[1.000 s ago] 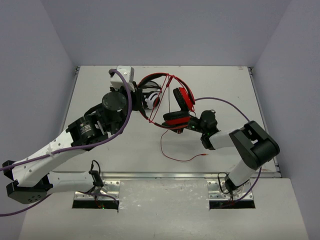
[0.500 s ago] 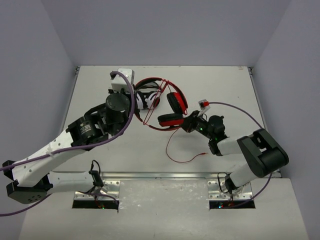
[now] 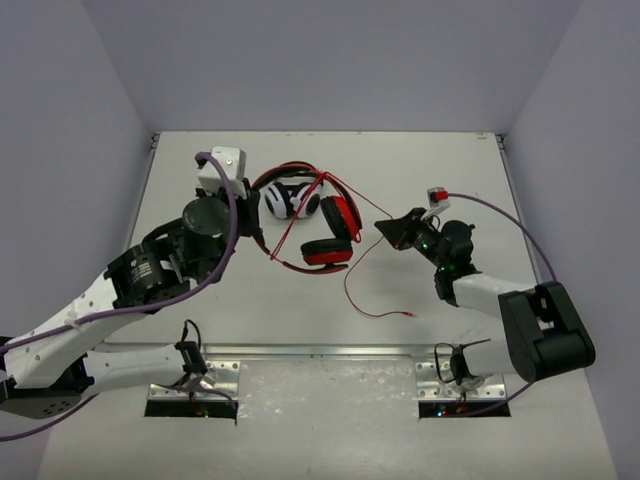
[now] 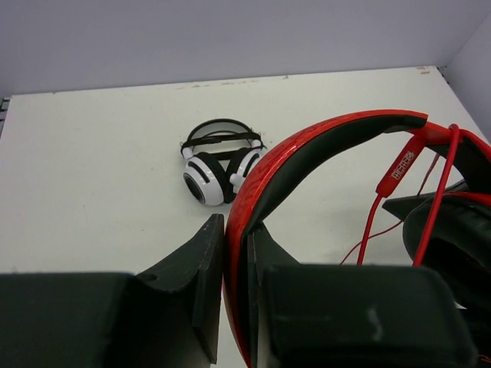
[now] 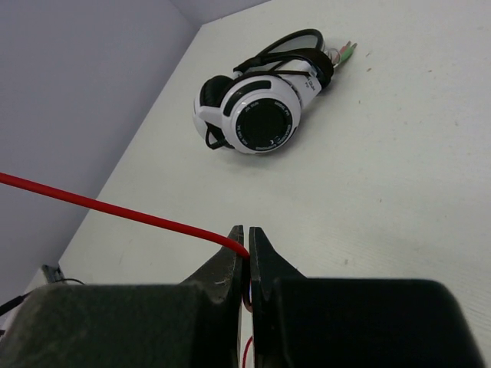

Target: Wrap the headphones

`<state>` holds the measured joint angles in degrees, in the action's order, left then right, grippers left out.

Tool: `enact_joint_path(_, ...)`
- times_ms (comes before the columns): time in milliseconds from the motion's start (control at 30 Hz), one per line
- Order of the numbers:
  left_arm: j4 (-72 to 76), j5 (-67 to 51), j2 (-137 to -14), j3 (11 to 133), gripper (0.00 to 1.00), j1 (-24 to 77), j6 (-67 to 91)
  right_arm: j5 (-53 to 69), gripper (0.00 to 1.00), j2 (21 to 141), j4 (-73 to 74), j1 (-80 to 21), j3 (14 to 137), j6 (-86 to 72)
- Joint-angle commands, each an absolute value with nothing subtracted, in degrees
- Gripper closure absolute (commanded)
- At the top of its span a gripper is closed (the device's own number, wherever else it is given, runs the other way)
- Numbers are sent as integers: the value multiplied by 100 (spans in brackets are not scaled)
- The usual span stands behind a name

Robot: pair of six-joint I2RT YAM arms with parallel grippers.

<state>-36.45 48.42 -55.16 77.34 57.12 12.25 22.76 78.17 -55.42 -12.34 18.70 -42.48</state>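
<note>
The red headphones point(image 3: 322, 232) hang above the table's middle, their black ear cushions to the right of the white pair. My left gripper point(image 3: 256, 214) is shut on the red headband point(image 4: 307, 149), which passes between the jaws point(image 4: 235, 257). The thin red cable point(image 3: 352, 262) runs from the headphones to my right gripper point(image 3: 393, 229), which is shut on it. In the right wrist view the cable point(image 5: 115, 207) comes in from the left and enters the closed jaws point(image 5: 247, 249). The cable's loose end point(image 3: 410, 315) lies on the table. Cable turns and an inline remote point(image 4: 400, 172) cross the headband.
White-and-black headphones point(image 3: 290, 202) lie on the table behind the red pair; they also show in the left wrist view point(image 4: 219, 165) and the right wrist view point(image 5: 257, 115). Grey walls enclose the table point(image 3: 450, 170) on three sides.
My right gripper has moved right, away from the headphones, drawing the cable out. My left arm has shifted left and carried the headphones with it.
</note>
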Motion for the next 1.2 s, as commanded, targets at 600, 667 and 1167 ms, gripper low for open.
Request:
enact_joint_path(600, 869, 4736, -5168, 6761, 100, 5766, 2425, 3137, 89, 9130, -7949, -3057, 2470, -5386)
enact_joint_path(667, 1002, 5069, -5177, 6645, 100, 5766, 2592, 3234, 98, 9377, -8540, -3233, 2522, -5913)
enact_joint_path(1167, -527, 5679, -6582, 7971, 100, 4782, 2733, 2988, 91, 9959, -9677, -4622, 2260, -5995)
